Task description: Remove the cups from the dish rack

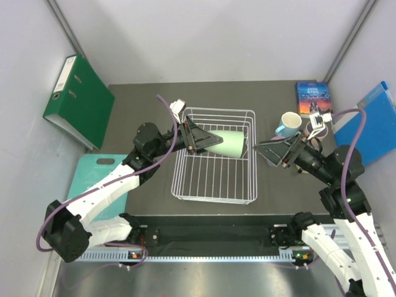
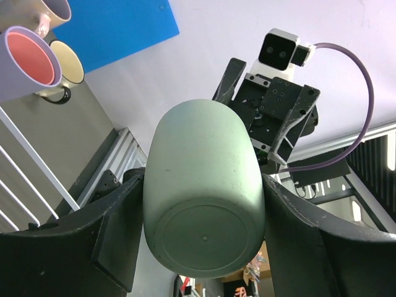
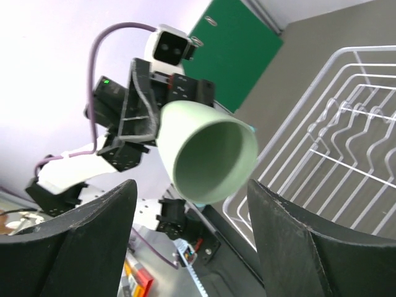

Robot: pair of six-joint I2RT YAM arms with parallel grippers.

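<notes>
Now your left gripper (image 1: 212, 143) clenched on the green cup (image 1: 232, 144), over the rack (image 1: 214, 200), right gripper (image 1: 260, 148) released at 3 o'clock.

"JANE EYRE" on the blue book (image 1: 315, 99)

Both arms have white links (image 1: 102, 195), black joints (image 1: 147, 137), looping purple cables (image 1: 346, 112), white wrist cameras (image 1: 178, 106) and black gripper fingers (image 3: 80, 247)

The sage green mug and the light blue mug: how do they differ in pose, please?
The sage green mug is clamped in the left gripper over the white wire dish rack; the light blue mug stands free on the dark table beside it. The green mug's mouth faces sideways; the blue mug's faces up. Both are pastel.
</notes>
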